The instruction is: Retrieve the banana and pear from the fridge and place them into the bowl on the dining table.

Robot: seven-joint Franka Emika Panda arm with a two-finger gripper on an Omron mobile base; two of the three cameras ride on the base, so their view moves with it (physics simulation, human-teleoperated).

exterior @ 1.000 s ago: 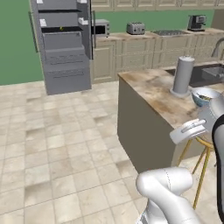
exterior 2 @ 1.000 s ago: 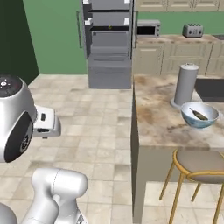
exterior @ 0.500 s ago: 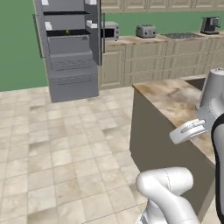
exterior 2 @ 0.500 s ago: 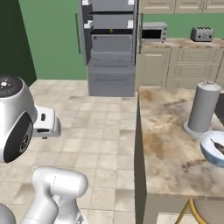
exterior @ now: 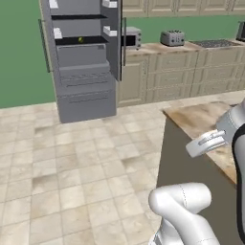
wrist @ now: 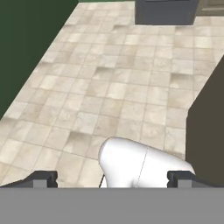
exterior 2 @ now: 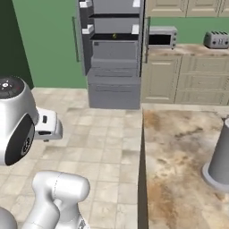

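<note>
The fridge point(exterior: 83, 62) point(exterior 2: 114, 58) stands at the far wall with both upper doors open. On one of its black shelves sits a small yellow-green speck, the pear point(exterior: 80, 39) point(exterior 2: 115, 36). The dining table point(exterior: 203, 119) point(exterior 2: 179, 161) runs along my right side. The banana and the bowl are out of view. In the hand view my gripper point(wrist: 111, 177) is open, its fingertips point(wrist: 41, 177) far apart with nothing between them. It looks down over the tiled floor toward the base of the fridge point(wrist: 164, 11).
A tall steel canister point(exterior 2: 220, 156) stands on the table's right part. Beige cabinets carry a microwave point(exterior 2: 162, 38) point(exterior: 130, 37) and a toaster point(exterior 2: 217, 39) point(exterior: 172, 37) right of the fridge. Open tiled floor point(exterior: 72, 162) lies between me and the fridge. The table's dark side point(wrist: 210, 127) is close on the right.
The whole scene has shifted: the base moved, bringing the fridge nearer and more central. The bowl has slid out of both base views to the right. The gripper stays open.
</note>
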